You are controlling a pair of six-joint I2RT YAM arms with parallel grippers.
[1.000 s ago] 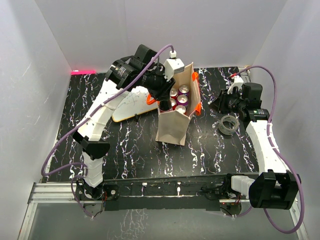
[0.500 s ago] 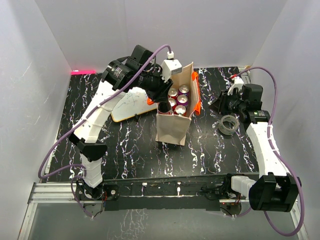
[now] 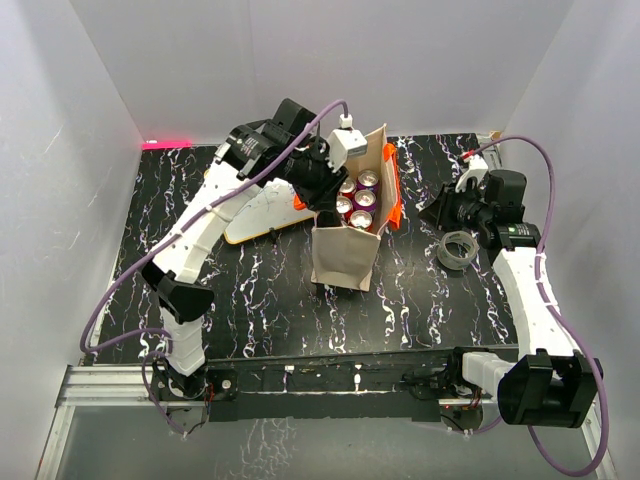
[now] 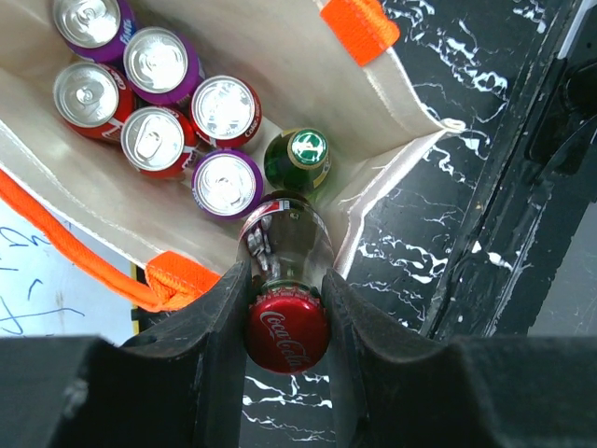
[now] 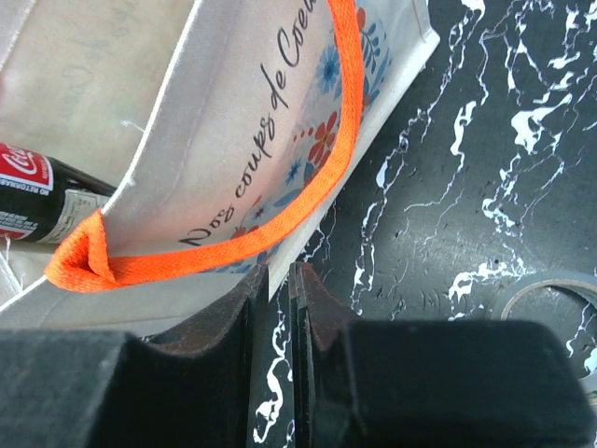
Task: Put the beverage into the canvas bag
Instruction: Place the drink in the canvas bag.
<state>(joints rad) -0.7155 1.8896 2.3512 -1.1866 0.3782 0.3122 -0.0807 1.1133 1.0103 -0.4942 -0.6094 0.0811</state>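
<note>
Leftmost, a white board [image 3: 262, 215] lies flat on the black marbled table [image 3: 250, 300], partly hidden under my left arm. My left gripper [image 4: 284, 285] clamps the neck of a red-capped cola bottle [image 4: 285, 245], which is being lowered at a slant into the end of the open canvas bag [image 3: 345, 260] with its base out of sight. Six cans [image 4: 154, 140] and a green-capped bottle [image 4: 298, 157] crowd the bag beside it. My right gripper [image 5: 278, 280] hangs beside the bag's printed outer wall, fingers drawn together on nothing. A tape roll [image 3: 459, 249] lies further right, cut off in the right wrist view.
</note>
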